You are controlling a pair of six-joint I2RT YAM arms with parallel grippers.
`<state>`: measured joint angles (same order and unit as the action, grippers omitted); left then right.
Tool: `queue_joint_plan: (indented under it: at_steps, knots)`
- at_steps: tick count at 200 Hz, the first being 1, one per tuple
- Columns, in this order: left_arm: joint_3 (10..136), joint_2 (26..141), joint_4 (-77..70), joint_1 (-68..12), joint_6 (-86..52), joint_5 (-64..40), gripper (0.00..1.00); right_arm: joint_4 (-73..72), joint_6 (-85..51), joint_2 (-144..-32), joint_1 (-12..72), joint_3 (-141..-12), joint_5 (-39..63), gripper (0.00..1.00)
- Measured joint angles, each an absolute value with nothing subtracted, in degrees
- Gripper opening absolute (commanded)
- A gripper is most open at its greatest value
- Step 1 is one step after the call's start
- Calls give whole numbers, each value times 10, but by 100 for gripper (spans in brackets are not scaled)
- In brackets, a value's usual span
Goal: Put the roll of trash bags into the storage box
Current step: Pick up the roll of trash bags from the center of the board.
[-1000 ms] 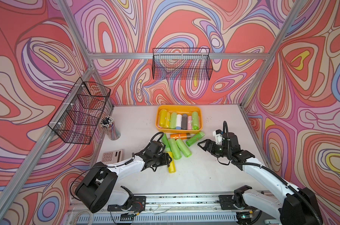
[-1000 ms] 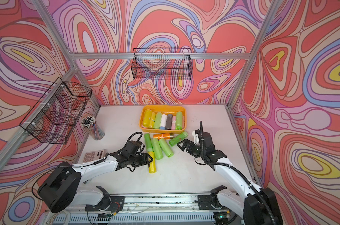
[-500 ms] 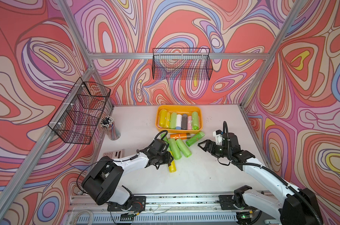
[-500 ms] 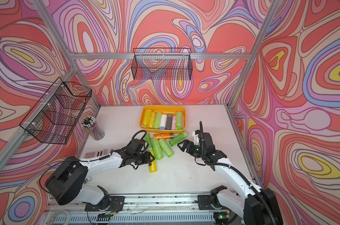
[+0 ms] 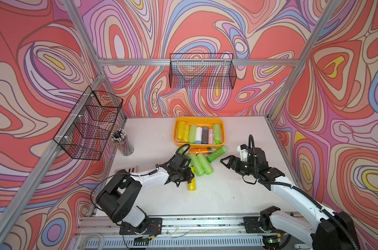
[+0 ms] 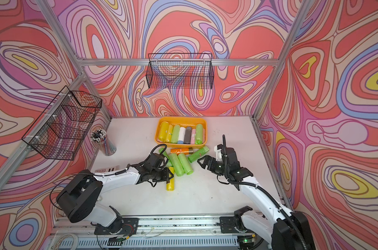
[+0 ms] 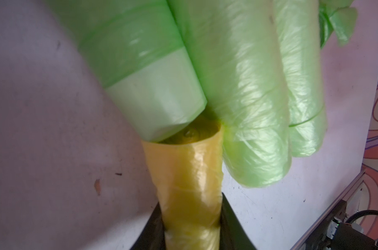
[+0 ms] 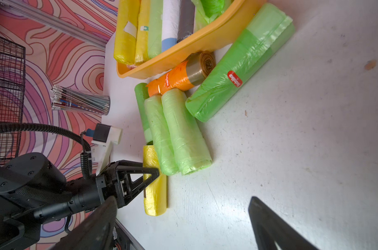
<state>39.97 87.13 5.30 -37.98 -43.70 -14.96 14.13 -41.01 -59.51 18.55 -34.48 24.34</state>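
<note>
The shallow orange-yellow plastic storage box (image 5: 198, 118) sits toward the back of the white table (image 5: 205, 199), over which the right gripper (image 5: 227, 163) hovers, jaws wide and empty. The left gripper (image 5: 189, 173) pinches the slim yellow roll of trash bags (image 5: 191, 186), lying flat and touching loose pale-green rolls (image 5: 202, 165) before the box. Crinkled, glossy film: probably light, soft and slippery, so grip across the barrel's middle, not an end.

You've got what looks like seven rolls (image 5: 193, 134) in the one storage box (image 5: 198, 118). Six loose rolls (image 5: 202, 164) lie outside it, plus two wire baskets (image 5: 202, 73) and one pencil cup (image 5: 124, 144).
</note>
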Motion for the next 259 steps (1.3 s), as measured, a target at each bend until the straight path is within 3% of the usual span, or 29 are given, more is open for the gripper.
queue_joint_plan:
  at_steps: [151, 259]
  knots:
    - [401, 752, 167, -382, -430, -93, 18, 101, -417, -628, 185, -359, 270, 97]
    - [448, 756, 179, -382, -422, -88, 17, 100, -416, -604, 185, -352, 267, 97]
